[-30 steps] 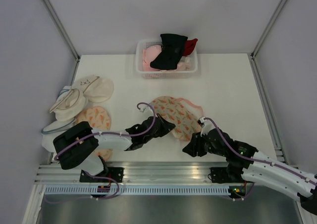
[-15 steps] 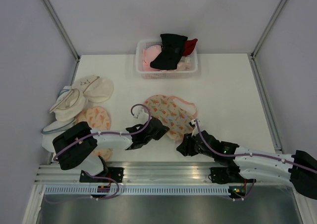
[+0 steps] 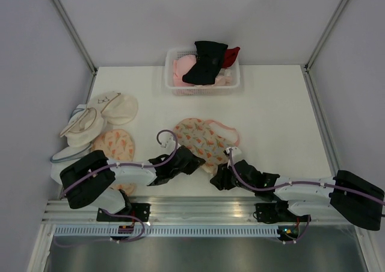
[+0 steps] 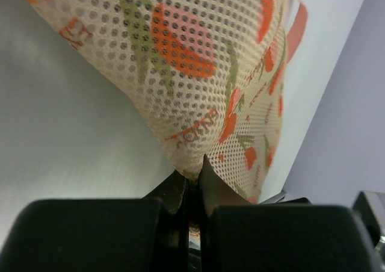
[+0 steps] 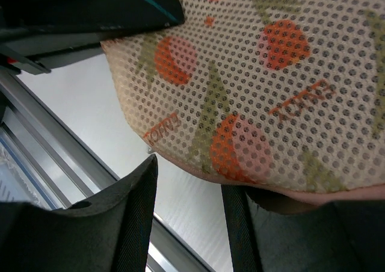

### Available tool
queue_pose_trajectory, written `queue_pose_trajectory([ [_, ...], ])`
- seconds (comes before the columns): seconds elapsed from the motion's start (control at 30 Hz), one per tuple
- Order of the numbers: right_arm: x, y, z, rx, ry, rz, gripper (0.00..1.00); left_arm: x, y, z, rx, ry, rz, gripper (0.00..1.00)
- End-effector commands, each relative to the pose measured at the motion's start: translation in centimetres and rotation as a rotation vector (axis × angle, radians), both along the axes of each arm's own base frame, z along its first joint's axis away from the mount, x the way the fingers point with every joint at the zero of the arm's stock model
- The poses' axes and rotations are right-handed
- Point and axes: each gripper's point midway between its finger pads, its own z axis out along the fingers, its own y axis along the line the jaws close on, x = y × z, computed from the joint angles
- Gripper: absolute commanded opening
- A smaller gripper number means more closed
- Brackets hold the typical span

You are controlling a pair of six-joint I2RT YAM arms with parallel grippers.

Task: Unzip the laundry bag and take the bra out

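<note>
The laundry bag [image 3: 203,138], peach-cream mesh with orange-and-green print and pink edging, lies flat mid-table. My left gripper [image 3: 191,162] is shut on the bag's near-left edge; the left wrist view shows the mesh [image 4: 198,61] pinched between the closed fingers [image 4: 194,174]. My right gripper [image 3: 218,178] is open at the bag's near edge. In the right wrist view the bag's pink-edged rim [image 5: 271,73] lies just above the gap between the fingers [image 5: 189,185], with a small metal piece [image 5: 149,150] at the rim. The bra is hidden.
A white basket [image 3: 173,89] at the back holds black, pink and red garments. Plain cream pouches [image 3: 114,106] and a smaller orange printed pouch [image 3: 114,142] lie at the left. The aluminium rail [image 3: 192,209] runs along the near edge, close to both grippers.
The bag has slid left and nearer, held by the left gripper. My right gripper has moved left to the bag's near edge.
</note>
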Motion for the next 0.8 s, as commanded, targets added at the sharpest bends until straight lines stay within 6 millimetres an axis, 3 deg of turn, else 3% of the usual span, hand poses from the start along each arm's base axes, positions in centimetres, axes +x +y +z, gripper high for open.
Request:
queue_pose_trajectory([
  [0.0, 1.4, 1.5, 2.3, 0.072, -0.096, -0.006, 0.51, -1.1, -0.8, -0.3, -0.092, 0.058, -0.014, 0.02],
  [0.27, 1.9, 2.6, 3.0, 0.072, -0.119, -0.001, 0.51, -1.1, -1.3, -0.5, -0.105, 0.077, -0.017, 0.02],
  [0.57, 2.4, 3.2, 3.8, 0.084, -0.153, -0.031, 0.44, -1.8, -1.6, -2.7, -0.106, 0.134, -0.033, 0.02],
  [0.67, 2.7, 2.6, 4.0, 0.073, -0.170, -0.061, 0.33, -2.1, -1.7, -3.0, -0.115, 0.140, -0.042, 0.02],
  [0.77, 3.2, 1.9, 4.1, 0.061, -0.188, -0.097, 0.14, -2.3, -1.9, -3.1, -0.118, 0.146, -0.057, 0.02],
])
